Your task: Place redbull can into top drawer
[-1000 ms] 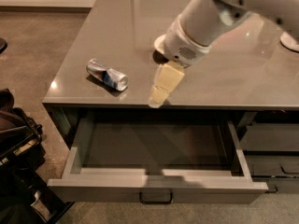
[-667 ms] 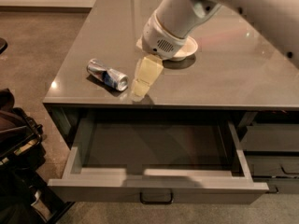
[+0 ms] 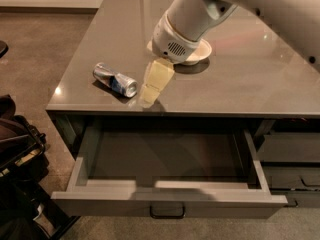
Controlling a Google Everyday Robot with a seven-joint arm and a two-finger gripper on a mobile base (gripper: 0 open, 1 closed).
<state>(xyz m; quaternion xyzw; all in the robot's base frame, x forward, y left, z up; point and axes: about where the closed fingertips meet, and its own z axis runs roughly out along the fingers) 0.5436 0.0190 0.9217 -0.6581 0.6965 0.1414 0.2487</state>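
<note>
One redbull can (image 3: 115, 80) lies on its side at left centre of the frame, on the grey countertop (image 3: 240, 89). Its silver top is turned toward the lower right, near the counter's front edge. Our gripper (image 3: 148, 97) hangs just to the right of that end, its tip low over the surface. We cannot tell how far it is open, but it has hold of nothing, since the can lies free on the counter. Tip and can do not touch. Behind the arm (image 3: 195, 19) a white bowl (image 3: 202, 53) sits near the top centre. The top drawer (image 3: 170, 202) stands pulled out across the bottom of the frame, its dark inside open to view, below the counter's front edge.

We judge the step in hand to be the approach for the grasp. A round can on its side will roll, so we should come down over its middle, not its end, and close across its narrow width, square to its long axis. That calls for a shift toward the left of the frame and probably a turn of the wrist. Nudging the end risks sending the can off the front edge. Once it is held, we should lift it clear of the edge before carrying it down into the drawer.
</note>
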